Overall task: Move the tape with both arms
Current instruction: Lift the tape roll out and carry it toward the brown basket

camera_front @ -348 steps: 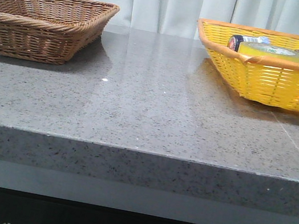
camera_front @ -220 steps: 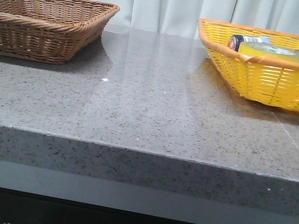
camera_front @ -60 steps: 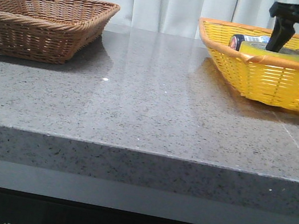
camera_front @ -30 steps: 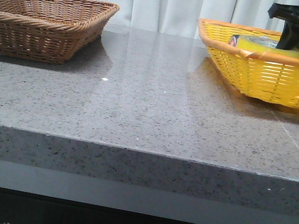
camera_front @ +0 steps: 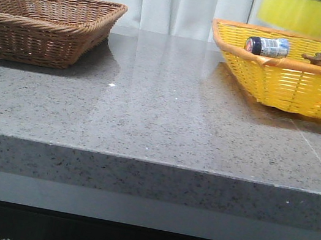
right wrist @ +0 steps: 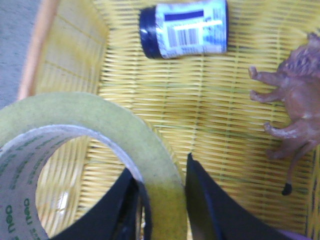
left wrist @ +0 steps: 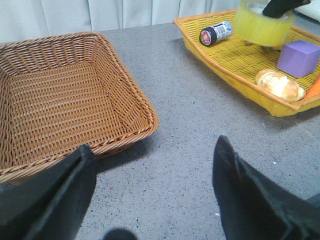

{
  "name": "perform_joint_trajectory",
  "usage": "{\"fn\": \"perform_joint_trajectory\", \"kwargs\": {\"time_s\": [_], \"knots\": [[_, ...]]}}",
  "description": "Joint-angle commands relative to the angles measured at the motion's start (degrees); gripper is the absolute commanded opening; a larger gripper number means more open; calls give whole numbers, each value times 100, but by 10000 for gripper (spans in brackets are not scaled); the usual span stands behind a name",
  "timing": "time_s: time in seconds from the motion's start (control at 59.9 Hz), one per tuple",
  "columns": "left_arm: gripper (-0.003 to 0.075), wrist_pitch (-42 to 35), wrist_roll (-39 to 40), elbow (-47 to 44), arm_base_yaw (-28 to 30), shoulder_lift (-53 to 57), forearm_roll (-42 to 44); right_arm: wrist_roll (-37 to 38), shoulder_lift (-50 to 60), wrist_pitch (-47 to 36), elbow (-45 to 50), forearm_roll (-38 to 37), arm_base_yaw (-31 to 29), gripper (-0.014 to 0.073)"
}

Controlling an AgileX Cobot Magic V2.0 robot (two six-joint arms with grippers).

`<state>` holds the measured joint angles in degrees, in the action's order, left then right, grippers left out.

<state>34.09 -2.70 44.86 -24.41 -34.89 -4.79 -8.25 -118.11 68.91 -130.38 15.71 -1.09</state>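
Note:
The tape (camera_front: 297,12), a wide yellow roll, hangs blurred above the yellow basket (camera_front: 290,87), near the top edge of the front view. My right gripper (right wrist: 161,166) is shut on the roll's wall, one finger inside the white core and one outside. In the left wrist view the tape (left wrist: 262,22) floats over the basket with a dark finger (left wrist: 280,6) in its hole. My left gripper (left wrist: 152,147) is open and holds nothing. It hovers over the grey table beside the brown basket (left wrist: 60,100).
The yellow basket holds a dark-capped bottle (camera_front: 266,47), a purple block (left wrist: 299,57), a bread roll (left wrist: 280,85) and a brown toy animal (right wrist: 292,95). The brown wicker basket (camera_front: 47,19) stands at the table's back left. Curtains hang behind.
My right gripper came down into the yellow basket, closed on the tape and raised it out. The bottle behind it now shows in full.

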Motion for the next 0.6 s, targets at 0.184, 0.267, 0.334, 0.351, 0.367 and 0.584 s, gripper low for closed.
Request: {"fn": "perform_joint_trajectory", "kwargs": {"time_s": [0.184, 0.267, 0.334, 0.351, 0.367, 0.584], "knots": [[492, -439, 22, 202, -36, -35, -58, -287, 1459, -480, 478, 258, 645, 170], [492, -439, 22, 202, -36, -35, -58, -474, 1827, -740, 946, 296, 995, 170], [492, -439, 22, 202, -36, -35, -58, -647, 2034, -940, 1335, 317, 1243, 170], [492, -439, 22, 202, -36, -35, -58, -673, 2073, -981, 1411, 328, 1300, 170], [492, -439, 22, 202, -36, -35, -58, -714, 2123, -1035, 1520, 331, 1386, 170], [492, -439, 22, 202, -36, -35, -58, -1059, 2283, -1368, 2399, 344, 2185, 170]]}}
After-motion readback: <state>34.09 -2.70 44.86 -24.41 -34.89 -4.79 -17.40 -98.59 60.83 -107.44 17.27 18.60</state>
